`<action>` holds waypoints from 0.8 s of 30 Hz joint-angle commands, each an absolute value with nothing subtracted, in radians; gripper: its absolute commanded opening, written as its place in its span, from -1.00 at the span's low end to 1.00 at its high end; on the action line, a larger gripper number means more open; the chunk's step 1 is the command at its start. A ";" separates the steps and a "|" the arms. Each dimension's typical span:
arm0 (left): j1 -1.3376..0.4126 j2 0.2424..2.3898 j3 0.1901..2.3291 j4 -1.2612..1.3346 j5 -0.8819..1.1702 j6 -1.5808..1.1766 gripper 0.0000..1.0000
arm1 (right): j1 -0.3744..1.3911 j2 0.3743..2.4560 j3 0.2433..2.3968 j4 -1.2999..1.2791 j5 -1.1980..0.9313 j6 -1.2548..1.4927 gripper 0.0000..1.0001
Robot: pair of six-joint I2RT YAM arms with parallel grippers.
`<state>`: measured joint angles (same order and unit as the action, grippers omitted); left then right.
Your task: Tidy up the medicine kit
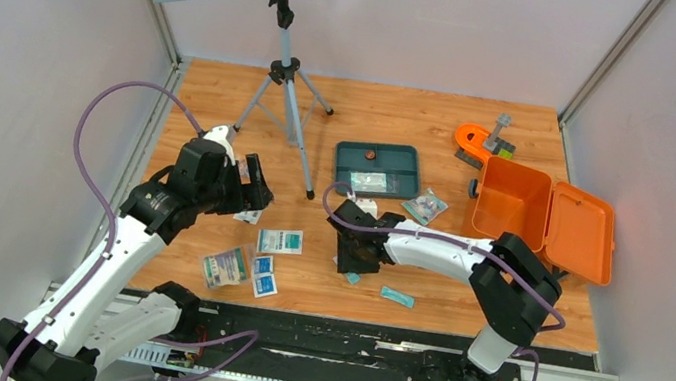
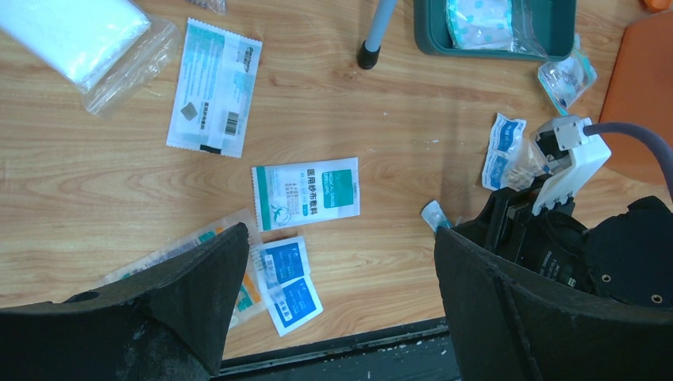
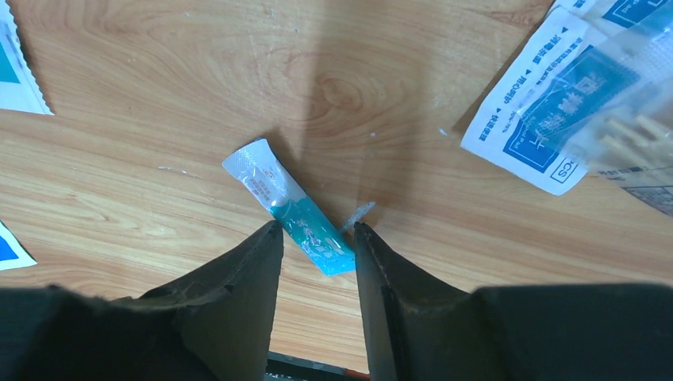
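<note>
The 1 medicine kit (image 1: 514, 205) lay open on the right side of the surface (image 1: 396, 113). The left tool (image 2: 340, 242) hovered released. The right tool (image 3: 317, 232) straddled 1 teal sachet (image 3: 290, 208); whether it was grasping it, I cannot tell.

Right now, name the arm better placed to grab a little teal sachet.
Right. The right claw straddles one sachet; the left claw hangs open over other packets, farther off.
</note>
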<state>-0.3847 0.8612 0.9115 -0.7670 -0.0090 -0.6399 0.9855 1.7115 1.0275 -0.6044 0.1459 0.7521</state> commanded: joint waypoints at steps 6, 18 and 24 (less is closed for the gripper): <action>-0.380 0.848 0.917 -0.749 -0.015 -0.626 0.90 | 1.005 1.746 1.039 -0.630 0.169 0.649 -0.23; -0.380 0.845 0.919 -0.752 -0.019 -0.629 0.90 | 1.029 1.798 1.102 -0.663 0.207 0.581 -0.86; -0.380 0.848 0.923 -0.752 -0.020 -0.623 0.90 | 1.010 1.753 1.178 -0.714 0.276 0.551 -1.00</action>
